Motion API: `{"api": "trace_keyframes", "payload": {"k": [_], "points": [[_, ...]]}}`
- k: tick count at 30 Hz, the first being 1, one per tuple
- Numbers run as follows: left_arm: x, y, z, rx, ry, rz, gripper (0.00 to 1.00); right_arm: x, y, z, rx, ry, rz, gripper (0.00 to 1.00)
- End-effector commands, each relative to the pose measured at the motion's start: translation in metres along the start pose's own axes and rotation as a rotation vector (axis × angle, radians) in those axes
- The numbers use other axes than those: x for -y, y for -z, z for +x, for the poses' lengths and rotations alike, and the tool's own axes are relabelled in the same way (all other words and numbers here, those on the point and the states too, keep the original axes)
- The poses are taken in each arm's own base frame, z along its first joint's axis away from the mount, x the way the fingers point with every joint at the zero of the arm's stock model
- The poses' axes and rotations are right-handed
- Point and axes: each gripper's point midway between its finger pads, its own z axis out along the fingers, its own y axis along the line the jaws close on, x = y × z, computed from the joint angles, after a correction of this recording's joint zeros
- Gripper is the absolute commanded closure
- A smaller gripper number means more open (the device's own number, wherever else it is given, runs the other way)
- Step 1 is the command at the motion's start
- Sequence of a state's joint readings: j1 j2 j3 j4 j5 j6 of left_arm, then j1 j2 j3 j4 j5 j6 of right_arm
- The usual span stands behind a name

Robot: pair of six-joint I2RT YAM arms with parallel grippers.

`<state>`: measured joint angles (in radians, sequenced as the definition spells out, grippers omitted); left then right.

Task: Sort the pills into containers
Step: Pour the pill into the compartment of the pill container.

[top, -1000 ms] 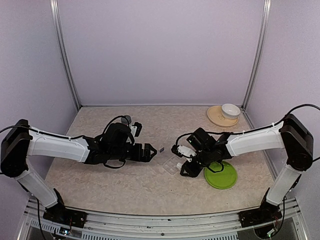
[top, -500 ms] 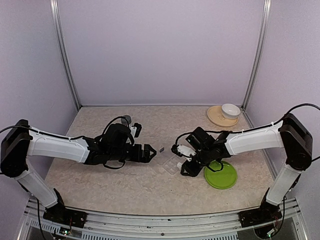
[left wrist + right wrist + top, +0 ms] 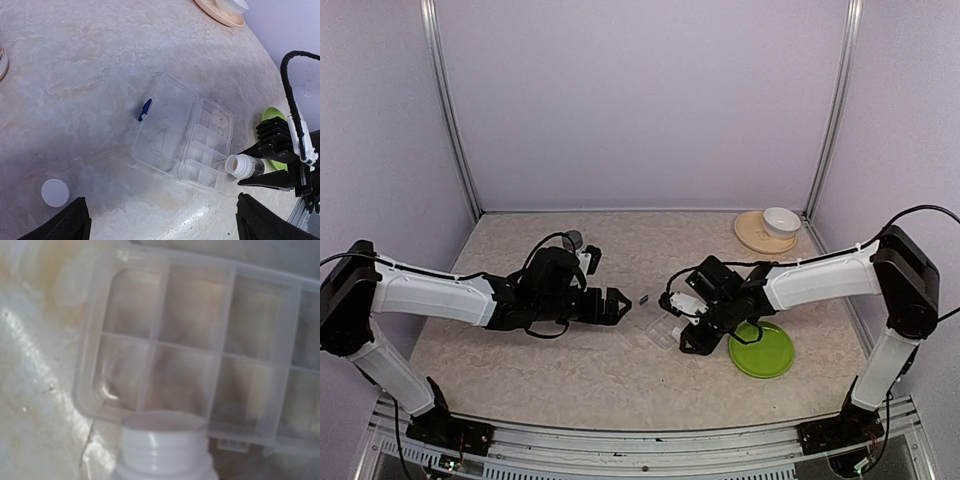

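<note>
Gripping an uncapped white plastic bottle, the right pincer hovers at the clear rectangular plastic pill box edge mid-frame; excess tilt may scatter pills across compartments. Left pincer spread, empty.

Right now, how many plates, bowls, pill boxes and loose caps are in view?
Plates: 2, green plate and tan plate
Bowls: 1, white bowl
Pill boxes: 1, clear pill box
Loose caps: 1, white cap
Total: 5
</note>
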<state>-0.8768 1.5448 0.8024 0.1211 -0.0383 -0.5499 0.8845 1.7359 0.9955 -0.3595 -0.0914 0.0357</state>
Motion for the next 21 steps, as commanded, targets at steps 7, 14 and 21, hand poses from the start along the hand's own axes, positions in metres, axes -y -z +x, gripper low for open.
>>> {"api": "trace_keyframes", "payload": {"k": [7, 14, 21], "points": [[-0.0016, 0.0062, -0.0034, 0.031, 0.009, -0.002, 0.01, -0.0002, -0.0025, 0.0006, -0.045, 0.023, 0.028, 0.84], [-0.0011, 0.0058, -0.0026, 0.032, 0.013, 0.004, 0.01, 0.0001, -0.0011, 0.0014, -0.062, 0.024, 0.035, 0.84], [-0.0015, 0.0062, -0.0021, 0.031, 0.014, 0.004, 0.01, -0.0004, -0.0011, 0.0032, -0.084, 0.028, 0.041, 0.84]]}}
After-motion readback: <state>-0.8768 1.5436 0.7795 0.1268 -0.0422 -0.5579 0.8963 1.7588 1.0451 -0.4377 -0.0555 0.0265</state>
